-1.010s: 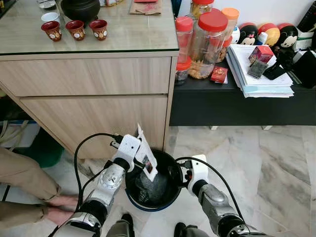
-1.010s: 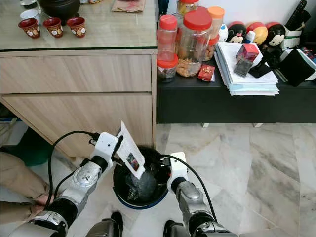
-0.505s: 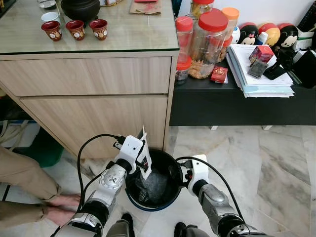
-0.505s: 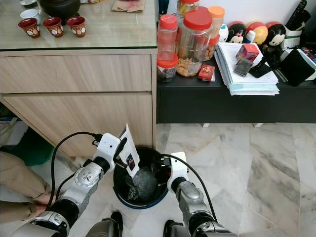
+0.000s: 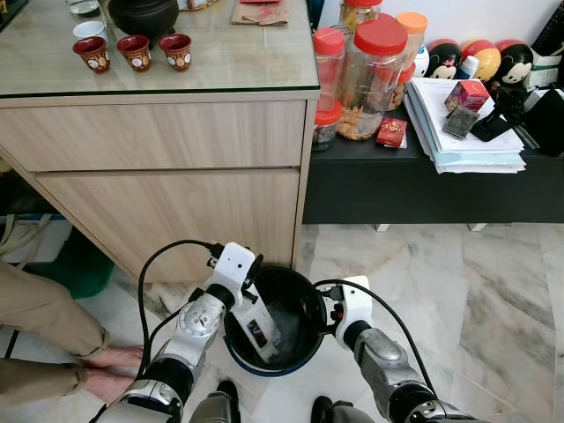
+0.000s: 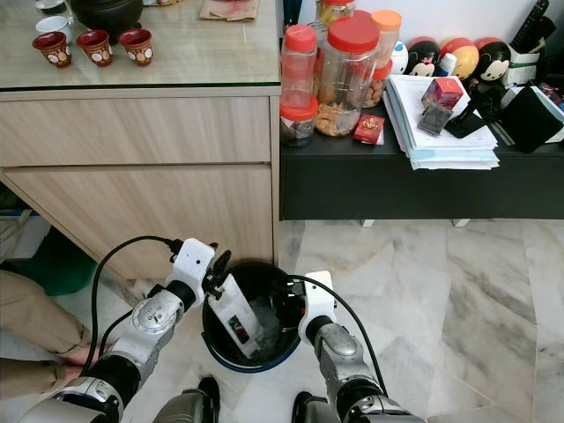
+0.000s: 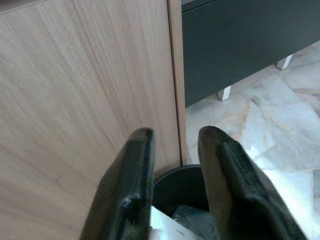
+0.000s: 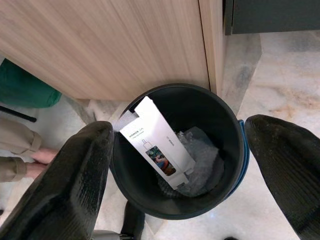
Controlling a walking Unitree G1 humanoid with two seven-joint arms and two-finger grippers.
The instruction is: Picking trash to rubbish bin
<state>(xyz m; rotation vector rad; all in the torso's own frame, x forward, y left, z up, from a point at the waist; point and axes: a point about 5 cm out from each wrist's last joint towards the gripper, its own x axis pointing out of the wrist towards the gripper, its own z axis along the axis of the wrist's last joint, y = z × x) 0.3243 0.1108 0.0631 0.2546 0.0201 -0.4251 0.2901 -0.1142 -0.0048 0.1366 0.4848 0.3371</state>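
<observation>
White box [image 8: 157,143] in bin [image 8: 227,131] (below open left tool [image 5: 250,269])

A flat white box [image 8: 157,148], long and narrow with a small colourful picture and some print on its face, lies tilted inside the bin [image 8: 227,130], its upper end leaning against the rim and its lower end down among crumpled clear plastic [image 8: 200,162] at the bottom. The bin is round and black with a blue band around its outside, standing upright on the marble floor [image 5: 458,282] just in front of the corner of the wooden cabinet [image 5: 176,203].
</observation>
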